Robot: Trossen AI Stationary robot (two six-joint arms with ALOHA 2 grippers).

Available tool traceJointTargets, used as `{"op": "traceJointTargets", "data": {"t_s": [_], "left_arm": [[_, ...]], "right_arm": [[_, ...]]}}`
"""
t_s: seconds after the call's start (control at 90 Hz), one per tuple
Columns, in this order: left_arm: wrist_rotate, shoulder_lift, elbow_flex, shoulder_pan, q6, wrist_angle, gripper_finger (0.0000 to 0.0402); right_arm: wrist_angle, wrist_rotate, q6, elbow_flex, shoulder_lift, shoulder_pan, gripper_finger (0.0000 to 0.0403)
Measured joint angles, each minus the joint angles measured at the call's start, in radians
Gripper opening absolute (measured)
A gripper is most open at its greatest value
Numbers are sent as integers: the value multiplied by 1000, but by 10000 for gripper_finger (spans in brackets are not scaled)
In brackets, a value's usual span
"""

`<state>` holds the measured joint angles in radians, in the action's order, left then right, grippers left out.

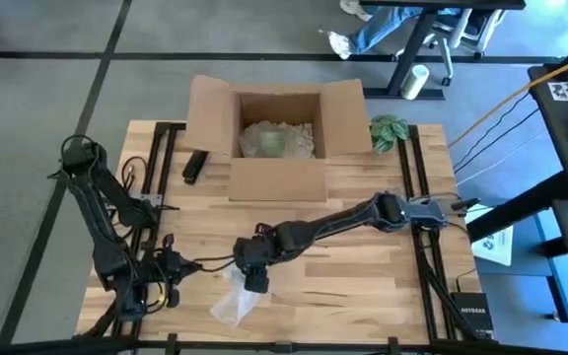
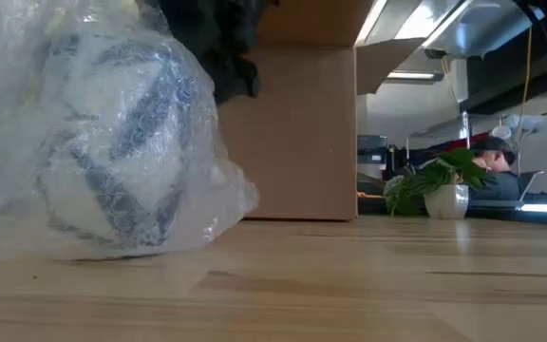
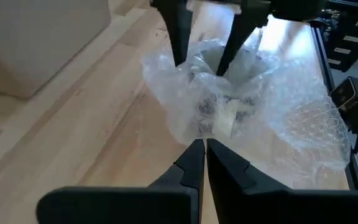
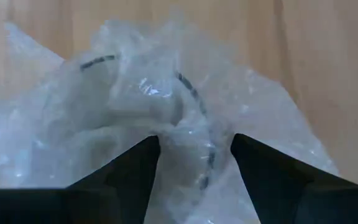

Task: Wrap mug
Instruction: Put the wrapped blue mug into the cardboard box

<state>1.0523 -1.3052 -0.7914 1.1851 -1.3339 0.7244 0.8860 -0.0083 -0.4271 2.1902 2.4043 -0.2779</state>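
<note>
The mug (image 3: 222,112), white with dark stripes, lies bundled in clear bubble wrap (image 1: 233,304) on the table near its front edge. It also shows in the low view (image 2: 112,161) and the right wrist view (image 4: 166,106). My right gripper (image 3: 199,65) stands over the bundle, open, its fingers pointing down into the top of the wrap. My left gripper (image 3: 202,146) is shut and level, just at the bundle's left side (image 1: 180,266). I cannot tell whether it touches the wrap. My right gripper comes from above, pointing down, with its two open fingers (image 3: 179,56) set into the crumpled top of the bubble wrap (image 4: 191,134). Wrap bulges up between them. The bundle rests on the table; whether the fingers reach the mug itself is hidden by the wrap.
An open cardboard box (image 1: 274,133) with pale packing inside stands at the far middle. A small potted plant (image 1: 390,130) is beside it on the right and a dark object (image 1: 193,166) on the left. Bare wood lies to the right of the bundle (image 1: 363,286).
</note>
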Motion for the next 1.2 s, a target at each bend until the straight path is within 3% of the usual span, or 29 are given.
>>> {"op": "traceJointTargets", "data": {"t_s": [0.089, 0.2, 0.256, 0.522, 0.922, 1.067, 1.2], "left_arm": [[0, 0, 0, 0, -1, 3, 0], [0, 0, 0, 0, 3, 5, 0], [0, 0, 0, 0, 2, 6, 0], [0, 0, 0, 0, 3, 6, 0], [-1, 0, 0, 1, 5, 15, 0], [-1, 0, 0, 1, 0, 27, 0], [-1, 0, 0, 1, -2, 27, 0]], "right_arm": [[1, -22, -23, 1, 8, 1, 139], [-17, -47, -25, 0, 10, -1, 42], [-22, -50, -9, -1, 11, -1, 21], [93, -16, -8, 161, 25, -11, 15], [-5, 129, 5, 160, -103, -69, 12], [-66, 168, 43, 163, -204, -103, 12], [-110, 279, 113, 167, -279, -128, 12]]}}
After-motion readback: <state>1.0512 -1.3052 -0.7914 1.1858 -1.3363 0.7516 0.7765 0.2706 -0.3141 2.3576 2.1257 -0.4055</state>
